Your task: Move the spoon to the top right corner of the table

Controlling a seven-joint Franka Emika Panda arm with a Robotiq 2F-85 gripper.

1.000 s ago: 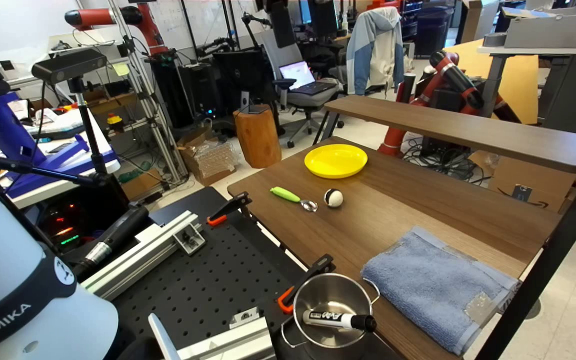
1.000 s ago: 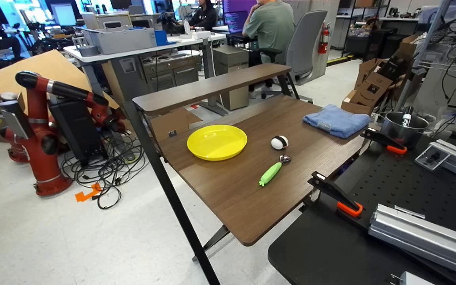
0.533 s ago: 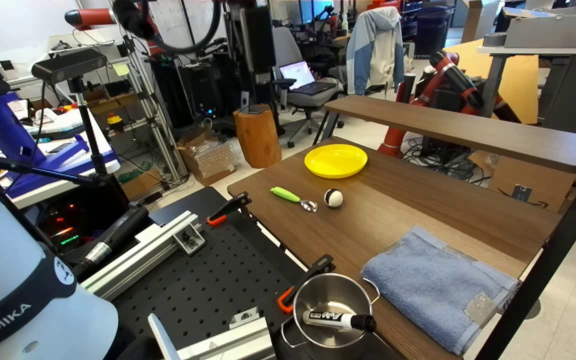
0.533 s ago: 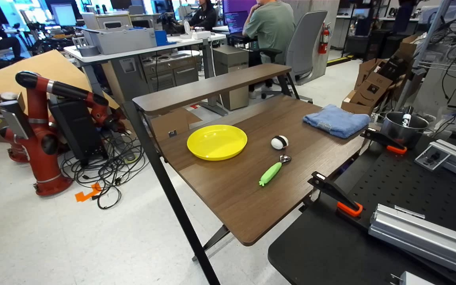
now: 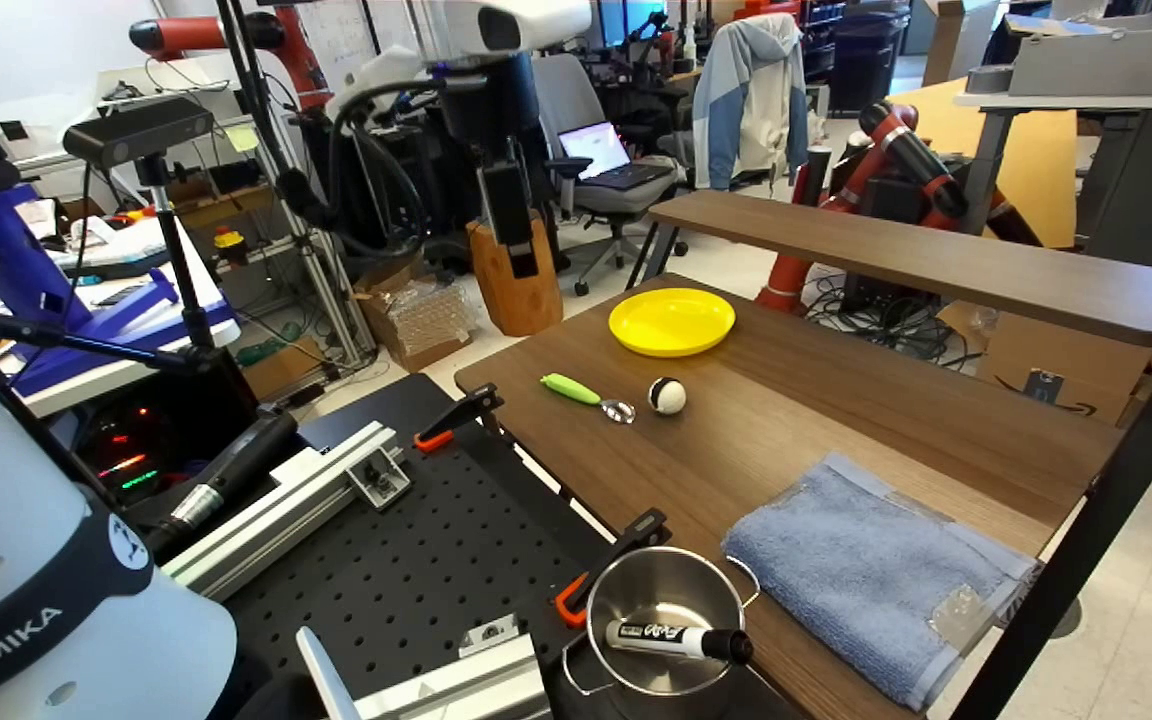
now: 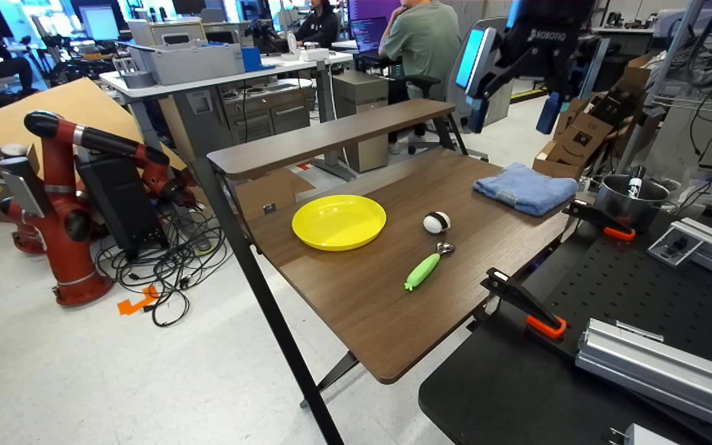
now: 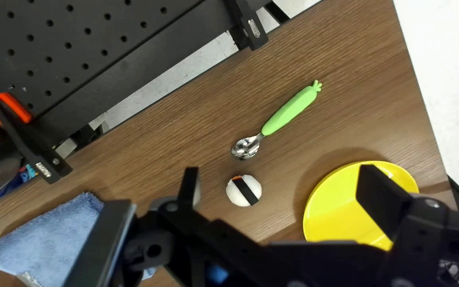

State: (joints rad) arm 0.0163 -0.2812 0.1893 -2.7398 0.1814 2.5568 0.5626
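The spoon lies flat on the brown wood-grain table (image 5: 736,470). Its lime-green handle (image 5: 568,387) and silvery bowl (image 5: 619,411) show in an exterior view. The spoon also shows whole in an exterior view (image 6: 423,272) and in the wrist view (image 7: 287,113). My gripper (image 6: 512,122) is open and empty, high above the tabletop. In the wrist view the gripper's (image 7: 280,171) fingers stand wide apart, with the spoon ahead of them, beyond the fingertips. Nothing hides the spoon.
A white ball with a black band (image 7: 244,190) sits near the spoon's bowl. A yellow plate (image 6: 339,222), a folded blue towel (image 6: 526,188) and a raised shelf (image 5: 896,250) are on the table. A metal pot with a marker (image 5: 664,660) and black clamps (image 6: 520,296) line the near edge.
The arm has come down from the top into both exterior views, and the open gripper now shows above the table. The spoon, ball, plate and towel have not moved.
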